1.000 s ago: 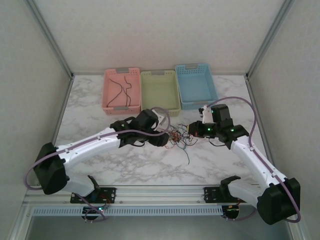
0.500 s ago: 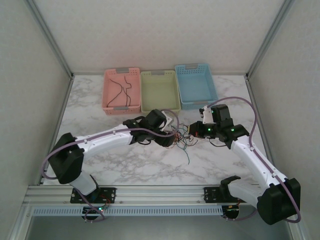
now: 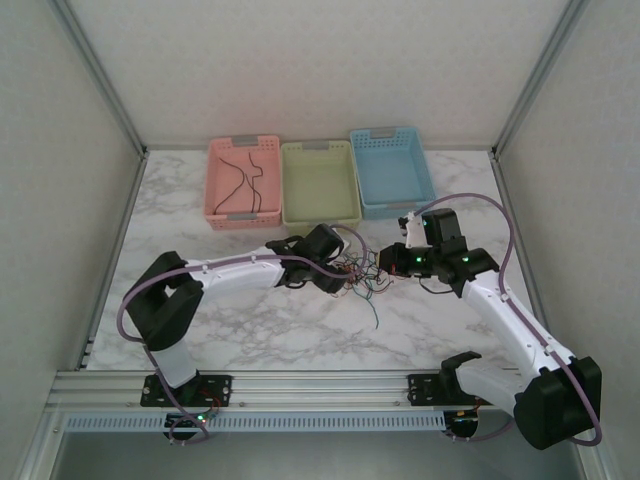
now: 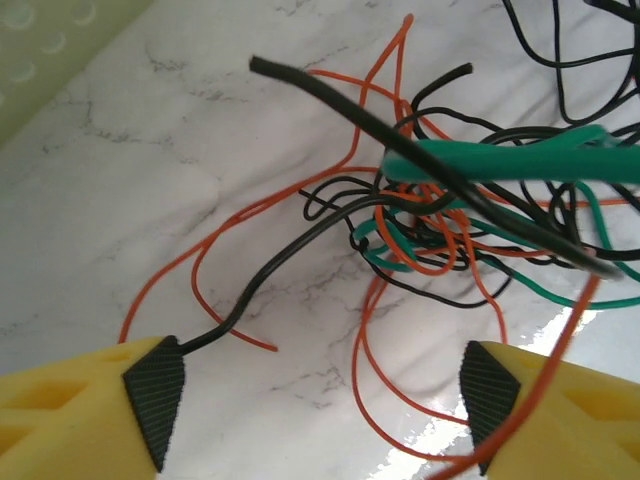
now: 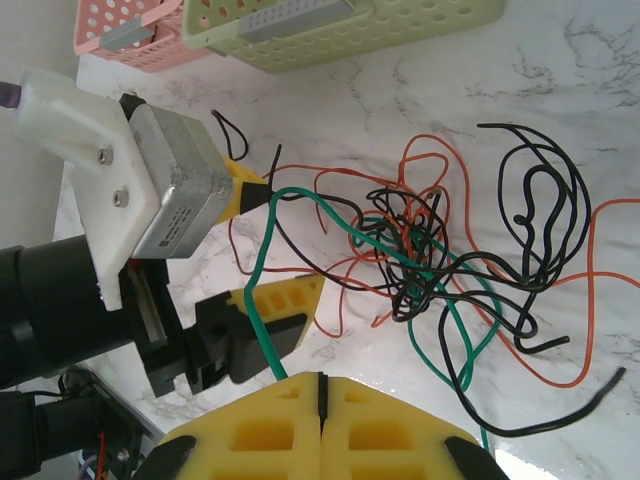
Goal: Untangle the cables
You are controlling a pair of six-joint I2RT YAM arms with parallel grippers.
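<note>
1. The tangled cables (image 3: 360, 274) lie on the marble counter (image 3: 250, 330), near its middle and between the two hands. The bunch sits just in front of the green basket (image 3: 320, 184).
2. In the right wrist view the bunch (image 5: 440, 260) is a knot of thin black, orange-red and green strands with loose loops spreading to the right.
3. The left hand (image 3: 338, 276) is at the left edge of the tangle with its jaws released and spread wide.
4. In the left wrist view its two black pads (image 4: 155, 400) stand far apart and nothing is clamped between them. One black strand (image 4: 270, 270) ends right at the left pad, and an orange-red strand crosses in front of the right one.
5. The right hand (image 3: 392, 258) is at the right edge of the tangle. In its own view the yellow fingers (image 5: 250, 430) are clenched with the seam closed.
6. The green cable (image 5: 262, 270) rises from the right hand's fingertips in a curve and runs into the knot, so the hand is grasping it. In the left wrist view that green cable (image 4: 500, 160) hangs lifted above the other strands.
7. A green end (image 3: 374, 312) trails from the tangle toward the near edge.
8. The pink basket (image 3: 216, 190) at far left holds loose black cables (image 3: 240, 180). The blue basket (image 3: 392, 170) stands to the right of the green one.
</note>
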